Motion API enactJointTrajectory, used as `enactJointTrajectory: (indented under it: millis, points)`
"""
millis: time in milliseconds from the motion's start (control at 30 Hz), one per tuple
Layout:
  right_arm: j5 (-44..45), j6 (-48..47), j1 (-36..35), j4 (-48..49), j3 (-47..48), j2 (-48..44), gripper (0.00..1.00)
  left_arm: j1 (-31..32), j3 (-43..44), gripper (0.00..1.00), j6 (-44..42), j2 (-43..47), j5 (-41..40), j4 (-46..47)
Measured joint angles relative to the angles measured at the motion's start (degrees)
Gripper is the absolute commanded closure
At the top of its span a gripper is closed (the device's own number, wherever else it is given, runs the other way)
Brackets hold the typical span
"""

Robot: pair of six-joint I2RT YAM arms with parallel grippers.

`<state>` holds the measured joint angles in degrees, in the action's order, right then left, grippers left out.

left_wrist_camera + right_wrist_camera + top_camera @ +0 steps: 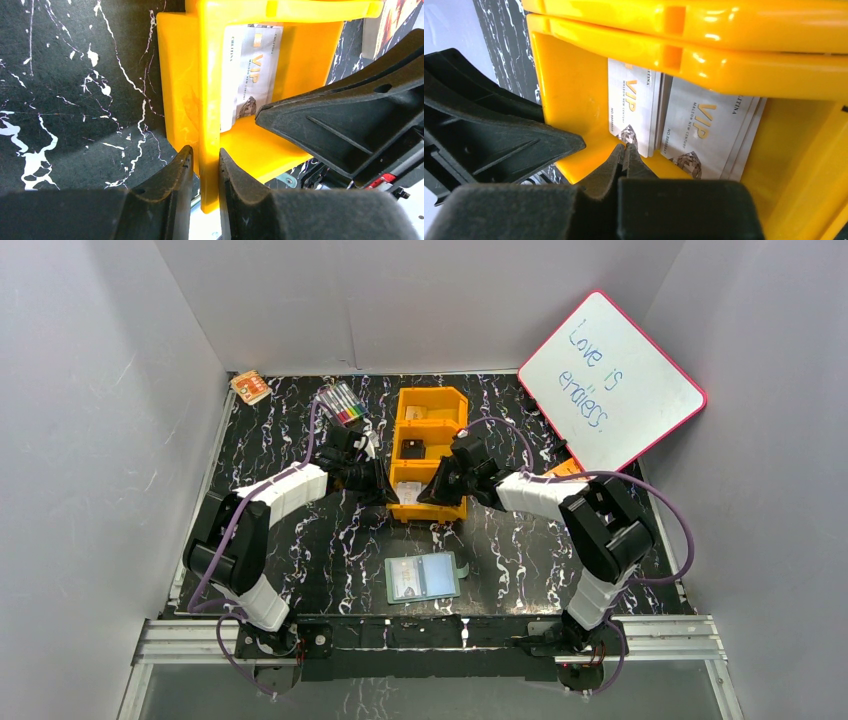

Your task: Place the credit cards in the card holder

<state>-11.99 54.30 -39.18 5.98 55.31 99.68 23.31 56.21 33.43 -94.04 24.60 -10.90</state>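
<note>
The bench [300, 540] has a black, white-veined surface enclosed by pale walls. A pink-framed whiteboard [610, 380] reading "Love is endless" leans at the rear right corner. The two arms reach inward from the near edge and meet at the near end of the orange tray [455, 405], a three-compartment bin standing at bench centre with its long axis running away from the arm bases. The card holder [422, 577] lies opened flat, pale blue inner side up, on the bench between the tray and the arm bases, apart from both; a light rectangle shows in its left half. A pack of coloured markers [343, 405] lies left of the tray's far end, and a small orange packet [250, 387] lies at the rear left corner. The middle compartment contains a small black item [413, 449]. The credit cards [704, 130], pale with gold "VIP" print, stand on edge in the nearest compartment, leaning against its inner wall in two overlapping groups. The left gripper [205, 170] clamps the tray's near left wall, one finger outside and one inside. The right gripper [625, 155] is fully closed inside the same compartment, its tips at the lower edge of the front card; whether that card is pinched cannot be determined.
</note>
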Motion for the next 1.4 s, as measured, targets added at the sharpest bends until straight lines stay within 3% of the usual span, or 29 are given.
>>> enactJointTrajectory:
  millis: [267,300,367,433,500,667,967,1400]
  points:
    - [0.74,-0.13,0.02,-1.31,-0.9,-4.39,1.0,0.0,0.0,1.0,0.0,0.0,-0.09,0.11]
    - [0.9,-0.2,0.07,-1.42,-0.9,-4.68,0.94,0.0,0.0,1.0,0.0,0.0,-0.09,0.11]
    - [0.96,-0.31,0.15,-1.62,-0.9,-4.7,0.69,0.0,0.0,1.0,-0.02,0.0,-0.09,0.09]
    - [0.9,-0.68,0.24,-2.08,-0.9,-4.48,0.51,0.0,0.0,1.0,-0.04,0.0,-0.07,0.09]
    - [0.85,-1.4,0.37,-2.1,-0.87,-3.96,0.43,0.0,0.0,1.0,-0.15,0.0,-0.04,0.07]
    - [0.46,-3.13,0.68,-3.13,0.0,-0.79,0.38,0.0,0.09,1.0,-0.57,0.0,0.09,-0.04]
    - [-2.86,-3.08,0.74,-2.84,2.29,3.61,0.44,0.0,0.96,1.0,-1.53,-0.55,0.61,-0.98]
    - [-3.96,-1.16,0.76,-1.49,3.85,5.7,0.88,-0.33,1.42,1.0,-1.92,-1.14,1.75,-1.25]
